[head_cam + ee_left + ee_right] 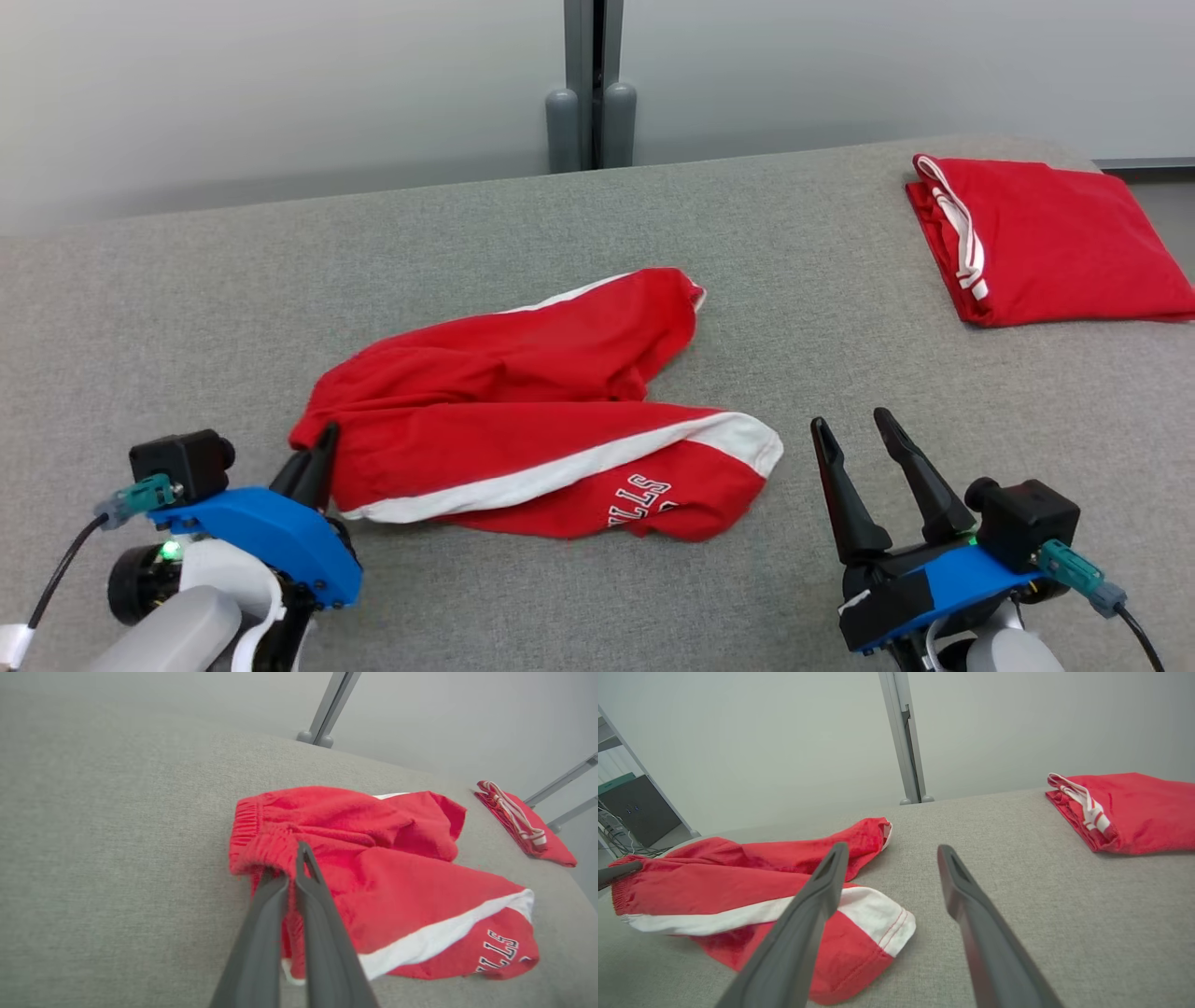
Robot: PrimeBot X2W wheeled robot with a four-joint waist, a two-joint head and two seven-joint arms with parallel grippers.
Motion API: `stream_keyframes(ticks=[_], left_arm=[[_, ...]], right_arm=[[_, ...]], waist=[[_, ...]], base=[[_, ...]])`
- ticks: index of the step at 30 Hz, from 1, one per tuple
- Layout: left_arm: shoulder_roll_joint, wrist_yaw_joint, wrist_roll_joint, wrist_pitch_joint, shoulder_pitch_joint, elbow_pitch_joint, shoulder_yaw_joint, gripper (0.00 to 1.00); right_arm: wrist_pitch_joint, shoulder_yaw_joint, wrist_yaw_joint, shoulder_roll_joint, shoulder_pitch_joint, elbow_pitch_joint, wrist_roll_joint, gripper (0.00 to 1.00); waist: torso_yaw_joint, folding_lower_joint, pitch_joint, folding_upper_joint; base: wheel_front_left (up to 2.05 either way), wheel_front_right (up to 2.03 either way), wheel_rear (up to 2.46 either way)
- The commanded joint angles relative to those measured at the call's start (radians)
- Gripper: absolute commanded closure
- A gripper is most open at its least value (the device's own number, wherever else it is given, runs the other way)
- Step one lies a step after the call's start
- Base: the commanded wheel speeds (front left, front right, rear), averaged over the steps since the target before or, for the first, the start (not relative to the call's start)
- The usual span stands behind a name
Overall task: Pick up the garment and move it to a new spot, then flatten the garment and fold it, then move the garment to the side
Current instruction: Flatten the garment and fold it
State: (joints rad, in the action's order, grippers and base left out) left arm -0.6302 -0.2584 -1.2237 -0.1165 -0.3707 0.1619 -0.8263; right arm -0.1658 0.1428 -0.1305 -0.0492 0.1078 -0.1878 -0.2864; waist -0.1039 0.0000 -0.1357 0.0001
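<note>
Where elastic gathers, soft rumpled red shorts (523, 411) lie.

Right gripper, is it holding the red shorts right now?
No, the right gripper has its fingers spread open over the gray surface, set apart from the shorts.

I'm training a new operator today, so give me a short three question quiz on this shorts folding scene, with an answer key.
1. True or false: the left gripper is shut on the waistband of the crumpled shorts.
2. The right gripper is: A) open, holding nothing; B) shut on the shorts; C) gripping a hanger.
3. In the head view, where on the grey surface does the folded red garment lie?
Key: 1 true; 2 A; 3 far right corner.
</note>
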Motion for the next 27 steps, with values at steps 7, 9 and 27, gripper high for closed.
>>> stream_keyframes(ticks=[7, 9, 27], left_arm=[[0.062, -0.012, 0.087, -0.077, -0.074, 0.211, -0.021, 0.85], [0.09, -0.001, 0.097, -0.096, -0.082, 0.255, -0.023, 0.0], [0.261, 0.139, 0.348, -0.149, 0.163, 0.158, 0.36, 0.0]], right_arm=[[0.006, 0.002, -0.001, -0.002, 0.017, 0.001, 0.011, 0.0], [0.009, -0.003, -0.001, -0.003, 0.017, 0.004, 0.013, 0.0], [0.031, -0.071, -0.001, -0.002, -0.033, 0.037, 0.032, 0.0]], waist=[[-0.022, 0.0, -0.014, -0.0001], [-0.026, 0.0, -0.015, -0.0001], [0.054, 0.0, 0.051, -0.0001]], base=[[0.0, 0.0, 0.0], [0.0, 0.0, 0.0], [0.0, 0.0, 0.0]])
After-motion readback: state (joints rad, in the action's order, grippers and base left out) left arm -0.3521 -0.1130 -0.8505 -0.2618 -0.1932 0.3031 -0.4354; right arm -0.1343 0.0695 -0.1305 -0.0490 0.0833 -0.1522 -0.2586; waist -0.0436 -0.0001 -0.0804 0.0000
